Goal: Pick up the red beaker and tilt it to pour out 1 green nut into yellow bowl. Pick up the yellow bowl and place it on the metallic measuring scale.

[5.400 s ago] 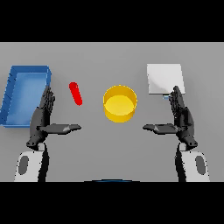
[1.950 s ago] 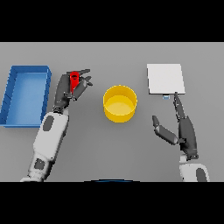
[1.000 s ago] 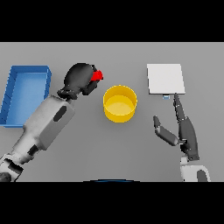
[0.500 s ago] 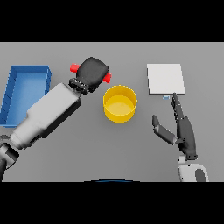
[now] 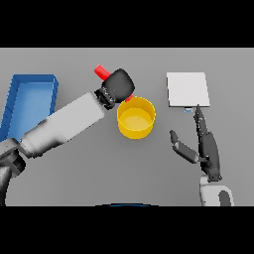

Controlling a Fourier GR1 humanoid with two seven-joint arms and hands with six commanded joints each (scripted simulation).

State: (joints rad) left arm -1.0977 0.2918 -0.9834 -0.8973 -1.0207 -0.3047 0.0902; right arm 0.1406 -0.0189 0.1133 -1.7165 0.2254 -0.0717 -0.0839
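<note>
**A:** Red beaker (image 5: 102, 71) first, or the far left?

**B:** Far left. A blue tray (image 5: 30, 99) sits at the table's (image 5: 74, 183) left edge, apart from everything else. Next comes the left arm, reaching up and across from the lower left. The left hand (image 5: 118, 86) is clenched round the red beaker, held up off the table: one red end pokes out above and to the left of the fist, and a sliver of red shows just below it, at the bowl's rim.

**A:** So it is tipped?

**B:** It looks tilted toward the yellow bowl (image 5: 135, 117), which stands just right of and below the fist. The pour seems to be the step in hand. No green nut shows anywhere (the bowl's inside reads as plain yellow), so whether one has dropped cannot be told.

**A:** And further right?

**B:** The metallic measuring scale (image 5: 187, 89) lies well right of the bowl, bare on top. Below it the right hand (image 5: 203, 148) hovers idle, fingers straight and spread, thumb out, holding nothing.

**A:** What does the next move call for?

**B:** Probably a careful tilt over the bowl's mouth so that just one nut falls. After that the bowl needs lifting and carrying right onto the scale.
</note>
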